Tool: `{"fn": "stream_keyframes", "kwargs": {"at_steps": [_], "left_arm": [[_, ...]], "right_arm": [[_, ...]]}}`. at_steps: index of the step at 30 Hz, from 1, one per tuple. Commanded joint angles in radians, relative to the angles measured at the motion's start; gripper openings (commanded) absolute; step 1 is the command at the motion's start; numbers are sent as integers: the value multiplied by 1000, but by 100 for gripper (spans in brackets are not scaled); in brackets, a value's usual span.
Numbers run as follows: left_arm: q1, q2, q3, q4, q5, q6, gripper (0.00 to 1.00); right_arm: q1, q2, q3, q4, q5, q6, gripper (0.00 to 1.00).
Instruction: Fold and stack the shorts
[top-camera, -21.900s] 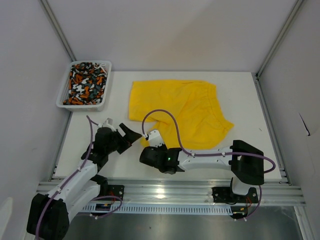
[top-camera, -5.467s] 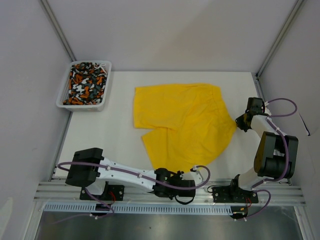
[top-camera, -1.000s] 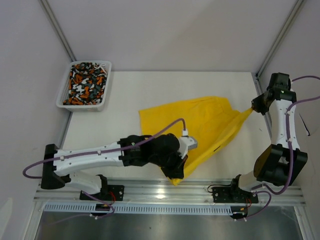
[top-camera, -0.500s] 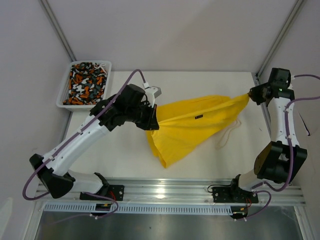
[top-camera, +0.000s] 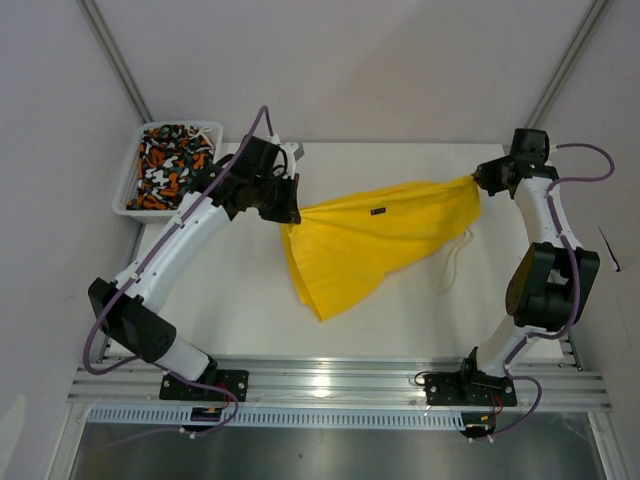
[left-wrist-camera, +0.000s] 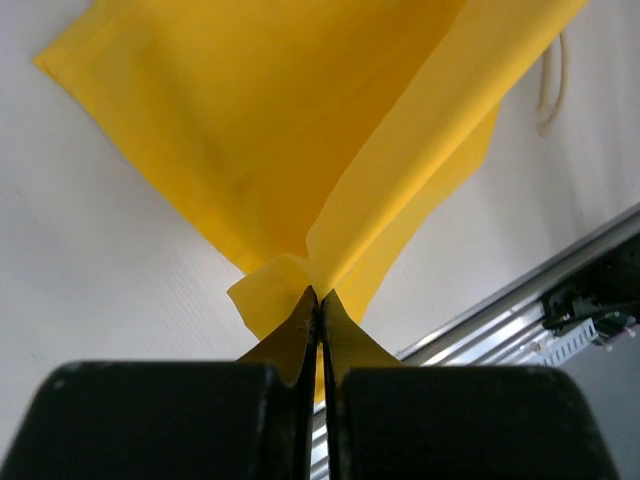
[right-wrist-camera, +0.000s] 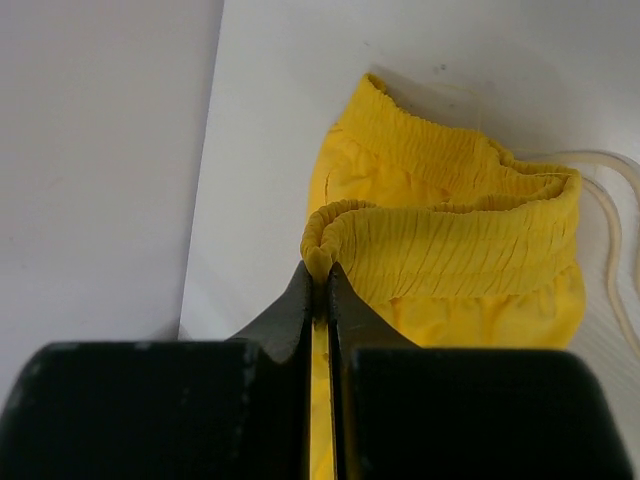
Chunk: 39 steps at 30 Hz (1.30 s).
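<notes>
Left pincer is clamped shut on a folded hem corner of the yellow shorts, its fingers pressed together with only thin cloth between them. Off to its left, by the far corner, sits the white mesh basket with the patterned shorts bunched inside. From the left pincer the yellow shorts stretch rightward, held taut along the upper edge above the counter, while a loose fold sags between the two pincers toward the near side. The pale drawstring dangles below and just left of the right pincer, which is closed tight on the gathered elastic waistband, close to the right wall.
</notes>
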Motion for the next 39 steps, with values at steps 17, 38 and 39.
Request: {"fn": "stream_keyframes", "kwargs": {"at_steps": [17, 38, 39], "left_arm": [[129, -30, 89, -4, 202, 74, 0], [-164, -417, -184, 62, 265, -96, 0], [-154, -369, -87, 13, 261, -84, 0]], "right_arm": [[21, -55, 41, 86, 14, 13, 0], [-350, -664, -418, -118, -241, -205, 0], [-350, -650, -398, -128, -244, -207, 0]]}}
